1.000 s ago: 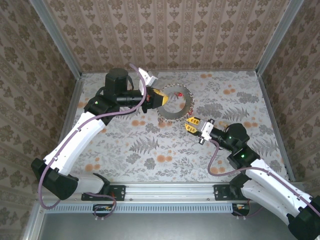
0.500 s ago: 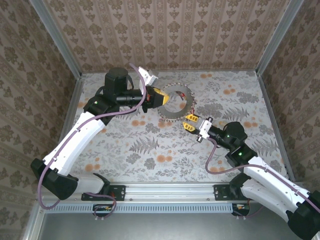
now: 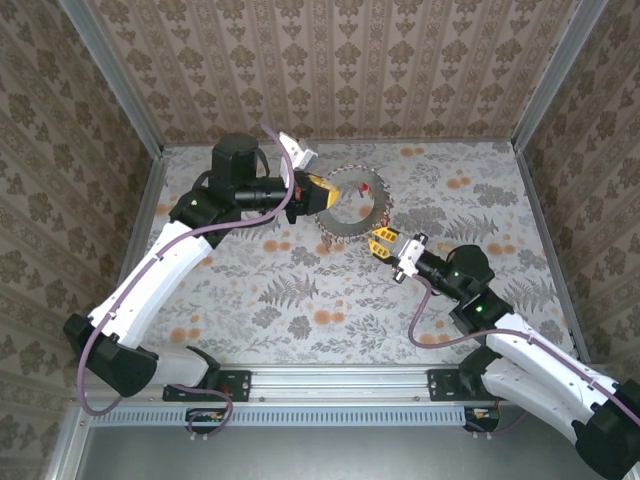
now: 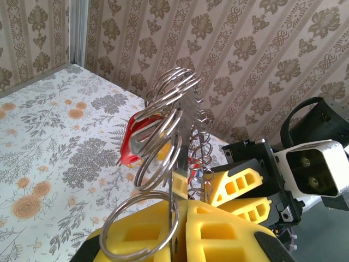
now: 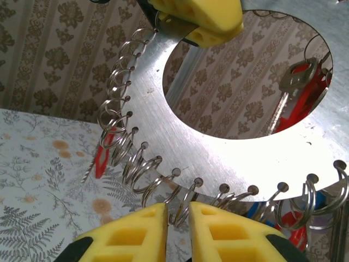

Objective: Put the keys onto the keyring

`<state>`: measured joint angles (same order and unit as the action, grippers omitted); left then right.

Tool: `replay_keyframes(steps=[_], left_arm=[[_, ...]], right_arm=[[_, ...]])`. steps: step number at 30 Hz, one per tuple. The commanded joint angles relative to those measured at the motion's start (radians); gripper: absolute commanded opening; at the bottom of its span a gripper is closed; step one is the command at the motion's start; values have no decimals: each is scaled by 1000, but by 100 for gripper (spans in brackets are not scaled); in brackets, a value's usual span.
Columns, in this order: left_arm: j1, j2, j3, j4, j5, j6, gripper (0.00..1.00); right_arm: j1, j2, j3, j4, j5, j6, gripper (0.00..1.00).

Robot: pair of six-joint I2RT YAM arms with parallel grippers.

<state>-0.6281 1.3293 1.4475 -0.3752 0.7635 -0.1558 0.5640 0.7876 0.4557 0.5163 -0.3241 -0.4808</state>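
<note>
The table (image 3: 300,310) is covered with a pale floral print of grey fern leaves and orange blossoms. Three walls (image 3: 330,60) enclose it at the left, back and right, papered in beige with brown damask stripes. Slanting aluminium posts (image 3: 110,75) stand at the two back corners. An aluminium rail (image 3: 340,378) runs along the near edge. The light is soft and even.

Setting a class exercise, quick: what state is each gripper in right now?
Left gripper: closed, holding the keyring by its edge.
Right gripper: narrow gap around a keyring loop; grip cannot be told.
</note>
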Motion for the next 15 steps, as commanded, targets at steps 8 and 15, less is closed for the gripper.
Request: replay_keyframes(steps=[8, 15], left_arm=[[-10, -2, 43, 34, 35, 4, 0], [-12, -21, -12, 139, -13, -55, 0]], right_arm=[[7, 12, -20, 57, 49, -20, 10], [7, 7, -42, 71, 72, -17, 0]])
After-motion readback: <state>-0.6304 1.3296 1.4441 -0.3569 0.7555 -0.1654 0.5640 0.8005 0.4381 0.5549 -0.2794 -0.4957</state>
